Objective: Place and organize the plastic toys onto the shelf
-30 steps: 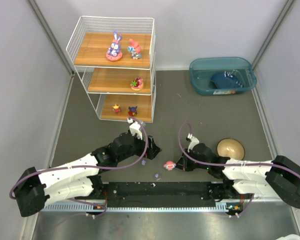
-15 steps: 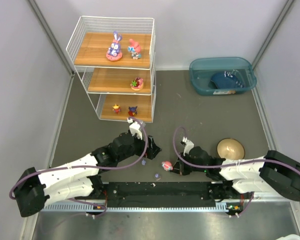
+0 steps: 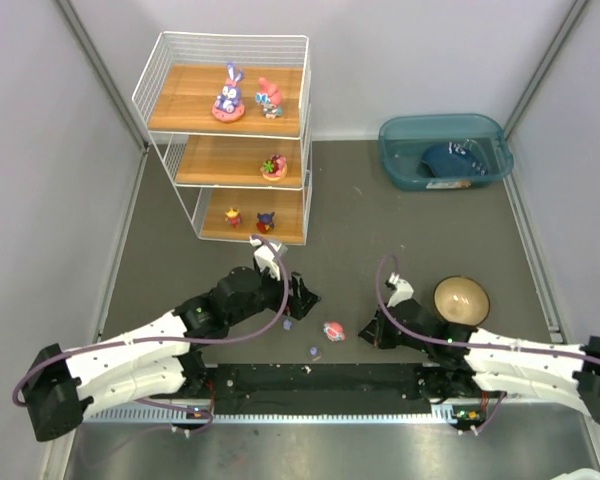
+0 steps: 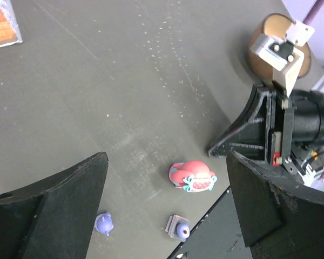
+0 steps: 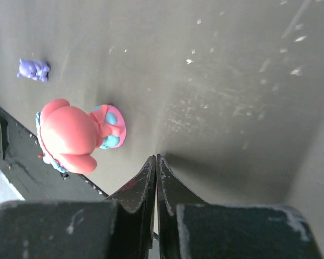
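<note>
The white wire shelf point(image 3: 170, 70) stands at the far left. Its top board holds a purple bunny toy point(image 3: 229, 100) and a pink one point(image 3: 270, 98). The middle board holds one toy point(image 3: 274, 167), the bottom board two tiny ones point(image 3: 233, 216). A pink and red toy point(image 3: 334, 330) lies on its side on the mat, also in the left wrist view point(image 4: 192, 176) and the right wrist view point(image 5: 75, 135). Tiny purple bits point(image 4: 103, 223) point(image 3: 314, 351) lie near it. My left gripper point(image 4: 166, 159) point(image 3: 305, 298) hangs open above the toy. My right gripper point(image 5: 155, 157) point(image 3: 365, 333) is shut and empty, just right of the toy.
A tan round bowl point(image 3: 461, 299) sits behind my right arm. A teal bin point(image 3: 395, 135) holding a dark blue item point(image 3: 452, 160) stands at the far right. The black base rail point(image 3: 320, 380) runs along the near edge, close to the toy.
My right gripper has drawn back to the right, away from the pink toy, which stays on the mat. My left gripper has barely moved.
</note>
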Robot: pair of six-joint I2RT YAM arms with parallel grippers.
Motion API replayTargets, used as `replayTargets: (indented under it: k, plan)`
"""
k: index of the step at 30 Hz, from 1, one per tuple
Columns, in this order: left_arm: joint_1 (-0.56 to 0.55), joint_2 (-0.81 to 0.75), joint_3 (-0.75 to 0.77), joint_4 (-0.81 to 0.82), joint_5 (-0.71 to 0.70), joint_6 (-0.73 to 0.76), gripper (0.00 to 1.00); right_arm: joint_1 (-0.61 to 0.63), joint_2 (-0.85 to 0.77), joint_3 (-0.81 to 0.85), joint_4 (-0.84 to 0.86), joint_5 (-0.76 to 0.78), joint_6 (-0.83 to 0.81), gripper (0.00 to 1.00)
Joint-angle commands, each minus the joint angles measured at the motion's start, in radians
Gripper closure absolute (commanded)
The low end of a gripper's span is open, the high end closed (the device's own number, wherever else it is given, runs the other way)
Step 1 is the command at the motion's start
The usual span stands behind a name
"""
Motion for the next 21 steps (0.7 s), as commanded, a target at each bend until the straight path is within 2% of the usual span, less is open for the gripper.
replayTargets:
  k: [1, 3, 5, 8, 9, 12, 21]
  plan:
    - [-0.004, -0.058, -0.054, 0.111, 0.102, 0.102, 0.05, -0.002, -0.153, -0.005, -0.206, 0.15, 0.033, 1.0]
    - [-0.009, -0.065, -0.082, 0.156, 0.165, 0.108, 0.08, -0.016, -0.207, 0.006, -0.222, 0.15, 0.027, 1.0]
    - [-0.022, -0.055, -0.092, 0.195, 0.196, 0.13, 0.05, -0.028, -0.224, 0.027, -0.255, 0.158, 0.012, 1.0]
    - [-0.105, -0.019, -0.091, 0.199, 0.122, 0.159, 0.01, -0.059, -0.229, 0.052, -0.289, 0.163, -0.013, 1.0]
    - [-0.157, 0.012, -0.079, 0.193, 0.051, 0.168, 0.01, -0.077, -0.232, 0.055, -0.294, 0.155, -0.017, 1.0]
    - [-0.24, 0.087, -0.059, 0.192, -0.031, 0.187, 0.01, -0.104, -0.244, 0.063, -0.3, 0.132, -0.037, 1.0]
    - [-0.366, 0.219, -0.042, 0.271, -0.232, 0.161, 0.01, -0.137, -0.316, 0.047, -0.346, 0.118, -0.05, 1.0]
